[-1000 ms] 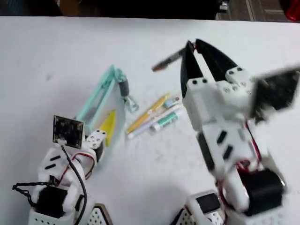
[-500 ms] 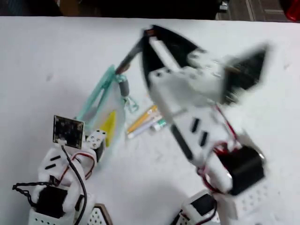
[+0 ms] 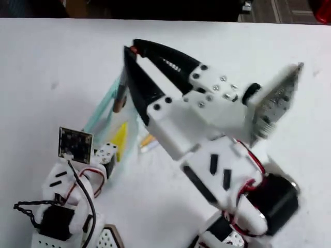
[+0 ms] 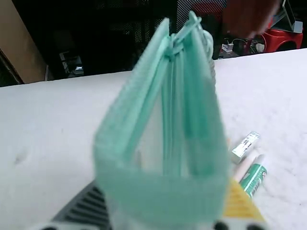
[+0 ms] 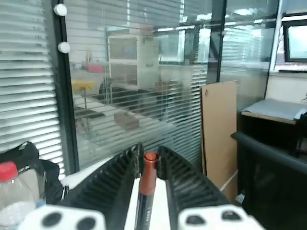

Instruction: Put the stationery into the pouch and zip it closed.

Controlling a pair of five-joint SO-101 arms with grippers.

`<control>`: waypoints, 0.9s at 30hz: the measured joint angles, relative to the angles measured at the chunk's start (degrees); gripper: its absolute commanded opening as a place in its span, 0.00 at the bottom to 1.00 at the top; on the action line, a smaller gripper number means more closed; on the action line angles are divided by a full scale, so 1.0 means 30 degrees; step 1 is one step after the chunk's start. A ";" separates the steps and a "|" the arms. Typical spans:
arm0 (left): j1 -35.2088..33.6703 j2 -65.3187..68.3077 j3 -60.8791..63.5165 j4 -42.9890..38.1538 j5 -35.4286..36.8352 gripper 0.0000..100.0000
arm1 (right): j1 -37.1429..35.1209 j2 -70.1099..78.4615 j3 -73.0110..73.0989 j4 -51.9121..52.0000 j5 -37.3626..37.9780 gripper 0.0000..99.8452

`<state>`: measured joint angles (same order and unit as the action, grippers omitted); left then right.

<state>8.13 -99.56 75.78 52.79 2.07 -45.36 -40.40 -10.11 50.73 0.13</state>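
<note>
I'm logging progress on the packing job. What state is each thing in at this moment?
pouch: unzipped, mouth spread open, standing on edge.
left gripper: shut on the pouch.
pen: gripped by one end, hanging over the pouch mouth.
right gripper: shut on the pen.
green-and-white pens: lying loose on the table beside the pouch.

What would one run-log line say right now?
left end effector: grips pouch | right end effector: holds pen over pouch | leftover stationery: on table beside pouch

Bright even light on white table (image 3: 62, 46), faint shadows, daylight through blinds (image 5: 29, 96)
</note>
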 measured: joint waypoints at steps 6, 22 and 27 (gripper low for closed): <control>0.0000 0.0059 0.0000 0.0029 0.0000 0.20 | -0.0645 0.1758 -0.0117 -0.0440 0.0000 0.02; 0.0000 0.0029 0.0000 0.0029 -0.0029 0.20 | -0.1114 0.3751 -0.3604 0.0205 -0.0029 0.02; 0.0000 0.0029 0.0000 0.0029 -0.0029 0.20 | -0.1260 0.5480 -0.3839 0.1465 -0.0029 0.02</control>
<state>8.13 -99.47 75.78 52.88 1.98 -49.14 -23.96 -21.63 55.12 0.04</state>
